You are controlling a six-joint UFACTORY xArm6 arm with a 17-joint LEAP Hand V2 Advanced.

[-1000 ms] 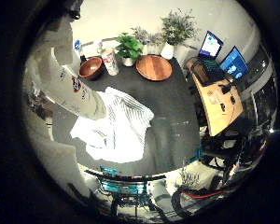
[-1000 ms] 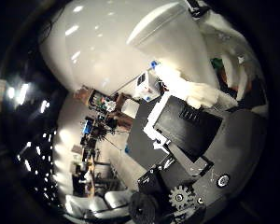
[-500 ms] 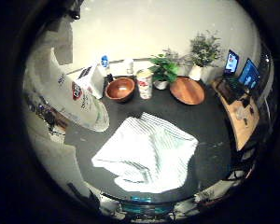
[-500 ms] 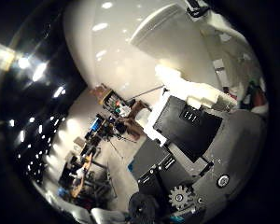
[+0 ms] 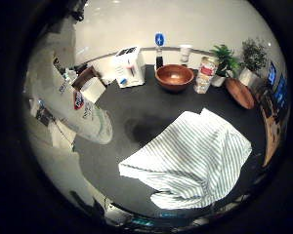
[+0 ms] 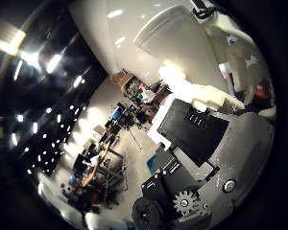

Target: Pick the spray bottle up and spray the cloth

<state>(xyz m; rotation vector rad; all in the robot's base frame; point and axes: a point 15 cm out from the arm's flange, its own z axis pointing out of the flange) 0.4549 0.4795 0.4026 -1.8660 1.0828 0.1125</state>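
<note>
A white spray bottle [image 5: 75, 105] with a small red and blue label fills one side of the little finger side view, close against the palm. My hand [image 6: 192, 136] shows as black and white parts with a gear in the thumb side view, its fingers curled round the bottle. I hold it well above a dark table [image 5: 136, 102]. On that table lies a crumpled white cloth with thin green stripes [image 5: 195, 158]. The bottle's nozzle is not visible.
Along the table's far edge stand a white toaster [image 5: 128, 67], a dark-handled brush with a blue head [image 5: 159, 48], a wooden bowl [image 5: 175, 77], a jar [image 5: 205, 75], two potted plants [image 5: 225, 59] and a wooden plate [image 5: 240, 92]. Desks with screens [image 5: 278, 85] lie beyond.
The whole view has swung along the table, so the camera has moved; more of the table's toaster end shows now. The bottle keeps its place against the palm. The cloth lies unchanged.
</note>
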